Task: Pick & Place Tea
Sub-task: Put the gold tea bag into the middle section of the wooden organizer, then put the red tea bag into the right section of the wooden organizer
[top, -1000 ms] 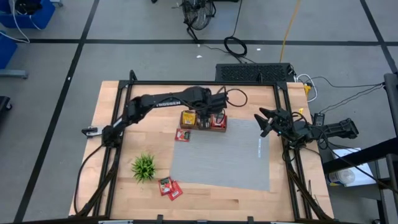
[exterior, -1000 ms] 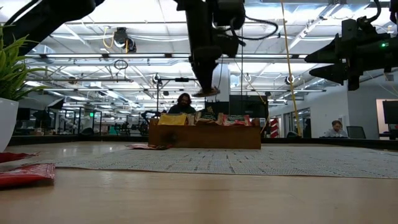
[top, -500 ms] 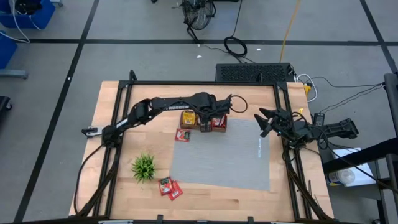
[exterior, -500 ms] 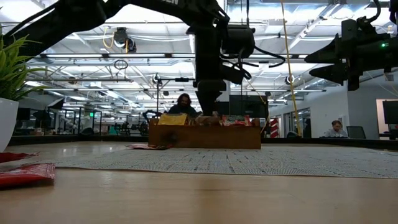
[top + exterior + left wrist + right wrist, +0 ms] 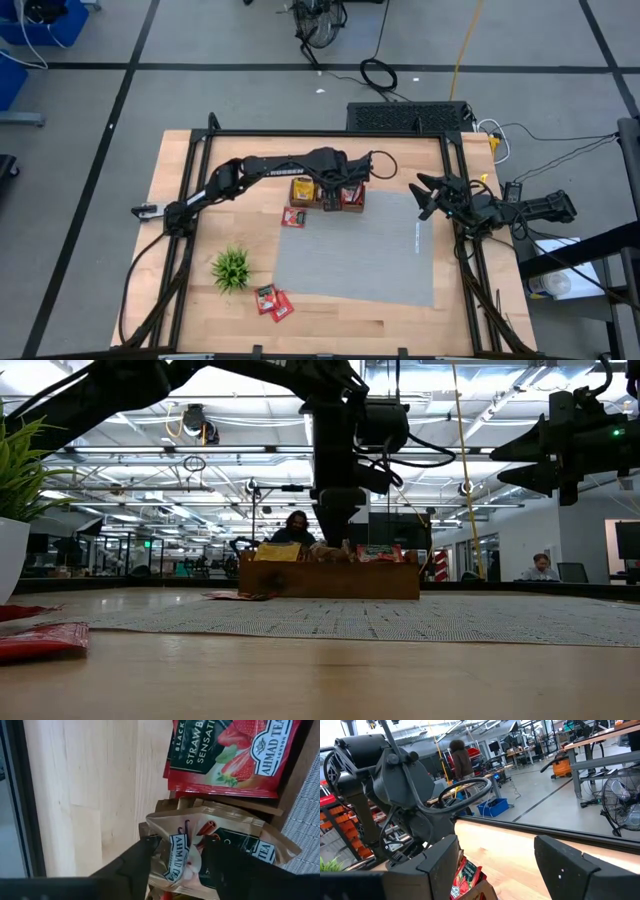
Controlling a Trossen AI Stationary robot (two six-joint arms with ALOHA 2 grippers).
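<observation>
My left end effector [image 5: 331, 196] hangs right over the wooden tray [image 5: 327, 193] on the desk [image 5: 175, 170]. Between its two fingers [image 5: 131, 865] sits a brown tea packet [image 5: 210, 847], already down in the middle part of the tray. The fingers look a little apart with the packet in the gap, but I cannot tell if they pinch it or have let go. I think this one is almost put away. The tray has parts side by side: a yellow stack [image 5: 301, 188] on one side of my end effector, the brown ones under it, and red strawberry packets [image 5: 230, 755] on the other side. More work is left, I think. One red packet [image 5: 293, 217] lies flat on the desk just beside the tray, at the edge of the grey mat [image 5: 360, 250]. Two more red packets [image 5: 272, 300] lie well apart from my end effector, near the small green plant [image 5: 231, 268]. My right end effector [image 5: 425, 196] waits at the far side of the mat, fingers wide apart, holding nothing.
</observation>
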